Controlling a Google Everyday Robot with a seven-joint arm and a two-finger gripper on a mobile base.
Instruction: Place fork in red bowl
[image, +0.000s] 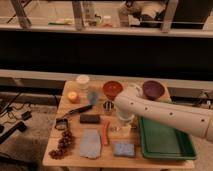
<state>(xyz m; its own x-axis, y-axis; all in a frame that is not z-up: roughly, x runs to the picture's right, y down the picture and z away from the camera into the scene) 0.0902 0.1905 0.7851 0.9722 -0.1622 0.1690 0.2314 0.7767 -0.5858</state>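
Observation:
The red bowl (113, 89), orange-red with a bright inside, stands at the back middle of the wooden table (75, 159). My white arm comes in from the right and bends down over the table. My gripper (122, 126) hangs low over the table's middle, in front of the red bowl and just left of the green tray. The fork shows on the table just under the gripper, beside the orange stick.
A maroon bowl (153, 90) sits at the back right. A green tray (167, 142) fills the right side. An orange stick (105, 134), blue sponge (123, 148), grey-blue cloth (91, 144), grapes (62, 145), black-handled tool (75, 111), black block (90, 119), metal cup (107, 106), blue cup (93, 96), orange fruit (73, 96) and white cup (83, 81) lie around.

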